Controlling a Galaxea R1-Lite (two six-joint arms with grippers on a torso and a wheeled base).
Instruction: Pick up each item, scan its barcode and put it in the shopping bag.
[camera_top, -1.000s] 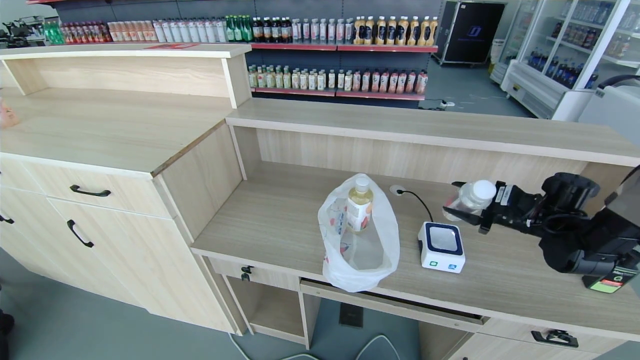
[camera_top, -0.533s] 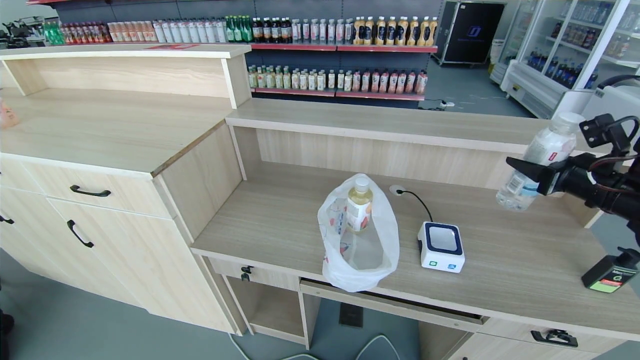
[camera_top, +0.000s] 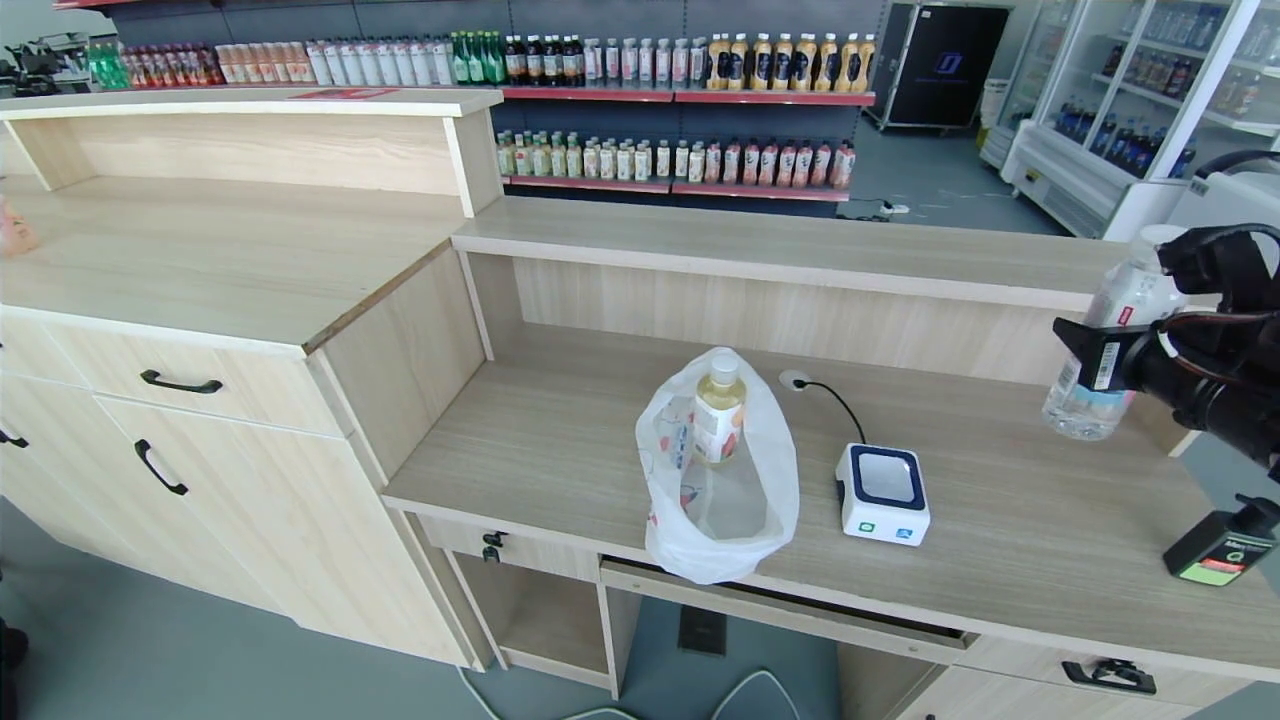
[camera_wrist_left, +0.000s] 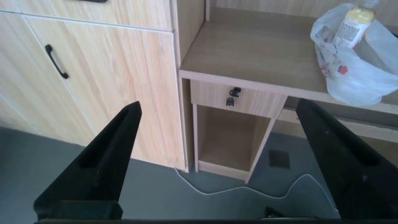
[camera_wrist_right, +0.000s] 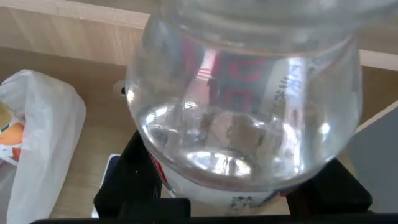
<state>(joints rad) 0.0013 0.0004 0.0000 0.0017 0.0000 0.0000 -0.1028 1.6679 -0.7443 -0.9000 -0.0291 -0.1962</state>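
One water bottle (camera_top: 1130, 300) was clamped cap-up in the right gripper (camera_top: 1100, 358), above the desk's (camera_top: 1000, 540) right end, well apart from scanner (camera_top: 884, 492) and shopping bag (camera_top: 720, 500). Left gripper (camera_wrist_left: 219, 107) hung with its jaws apart.

On counter (camera_top: 540, 440): bottle (camera_top: 718, 415) in bag (camera_top: 665, 500), scanner (camera_top: 884, 480) just right of it.

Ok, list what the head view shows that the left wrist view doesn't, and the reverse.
Head view adds: the barcode scanner, the clear water bottle held in the right gripper above the counter's right end, and a black bottle standing there. Left wrist view adds: the left gripper, open, over the floor. Both: the shopping bag with a yellow drink bottle inside.
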